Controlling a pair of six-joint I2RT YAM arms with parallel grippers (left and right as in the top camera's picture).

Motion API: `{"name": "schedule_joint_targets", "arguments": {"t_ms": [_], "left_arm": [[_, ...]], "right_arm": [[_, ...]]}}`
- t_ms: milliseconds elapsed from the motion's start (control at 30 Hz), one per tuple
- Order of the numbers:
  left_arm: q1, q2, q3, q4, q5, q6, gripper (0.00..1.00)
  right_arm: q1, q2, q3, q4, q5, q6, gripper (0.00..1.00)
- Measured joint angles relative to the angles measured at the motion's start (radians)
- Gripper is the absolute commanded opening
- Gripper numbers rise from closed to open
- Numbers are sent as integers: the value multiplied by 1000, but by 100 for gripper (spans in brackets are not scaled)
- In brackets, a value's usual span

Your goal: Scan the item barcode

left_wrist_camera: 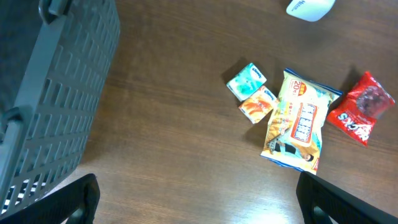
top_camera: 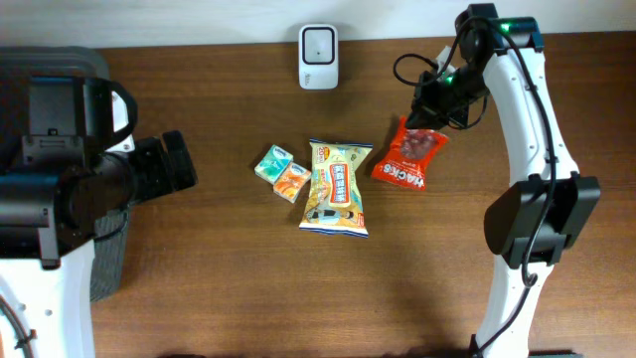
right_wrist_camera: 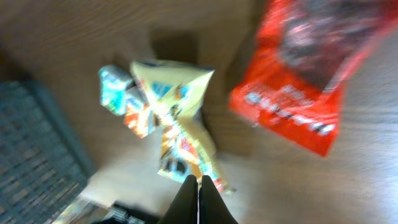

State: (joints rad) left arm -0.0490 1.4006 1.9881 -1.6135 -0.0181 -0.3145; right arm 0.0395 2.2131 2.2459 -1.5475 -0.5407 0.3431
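Note:
A white barcode scanner stands at the table's far edge; the left wrist view catches it at its top edge. A red snack bag lies right of a yellow snack bag, with a teal packet and an orange packet to the left. My right gripper hovers over the red bag's far end. In the blurred right wrist view its fingers are pressed shut with nothing visible between them, and the red bag sits apart. My left gripper is wide open over bare wood.
A grey slatted basket stands at the table's left side, beside the left arm, and also shows in the right wrist view. Bare wooden table spreads in front of the items.

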Motion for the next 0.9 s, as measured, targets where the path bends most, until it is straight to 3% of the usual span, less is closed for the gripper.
{"name": "schedule_joint_targets", "arguments": {"t_ms": [100,133,367,633,733,833,900], "left_arm": [[0,0,0,0,0,0,99],[0,0,0,0,0,0,99],[0,0,0,0,0,0,99],[0,0,0,-1,0,0,99],[0,0,0,0,0,0,99],[0,0,0,0,0,0,99],[0,0,0,0,0,0,99]], "right_arm": [[6,0,0,-1,32,-6,66],[9,0,0,0,62,-10,72],[26,0,-91,20,485,77,80],[26,1,-375,360,540,122,80],[26,1,-467,473,501,125,76],[26,0,-539,551,449,127,41],[27,-14,-569,597,411,131,7]]}}
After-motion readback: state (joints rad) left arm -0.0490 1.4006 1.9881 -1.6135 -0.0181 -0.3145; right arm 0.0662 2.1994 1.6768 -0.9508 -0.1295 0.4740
